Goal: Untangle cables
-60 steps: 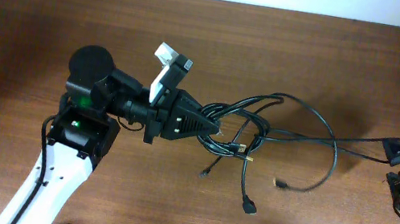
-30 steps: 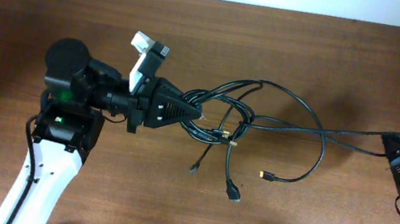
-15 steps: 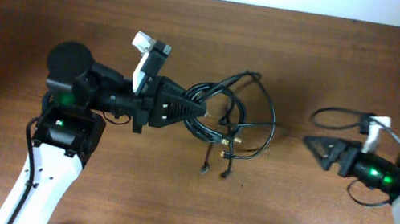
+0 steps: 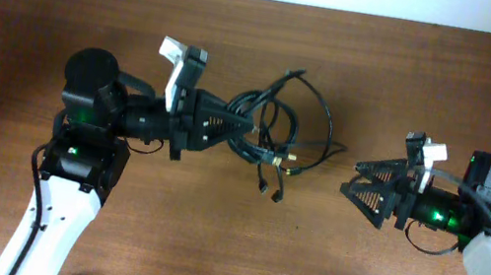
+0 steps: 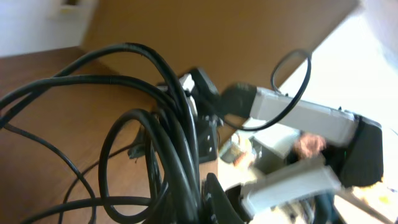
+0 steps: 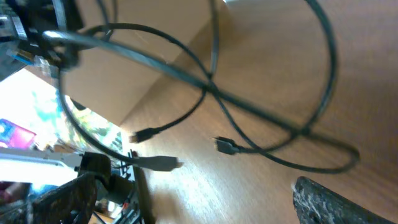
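Wooden table (image 4: 206,251): left end effector (image 4: 251,124) clamped on cables (image 4: 275,112); right end effector (image 4: 351,177) spread apart, near them.

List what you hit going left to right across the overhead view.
left arm → left pincer, shut on the left edge of the bundle → cables, a tangled clump with plug ends hanging toward the near side → bare strip of table → right pincer, open and facing the bundle → right arm
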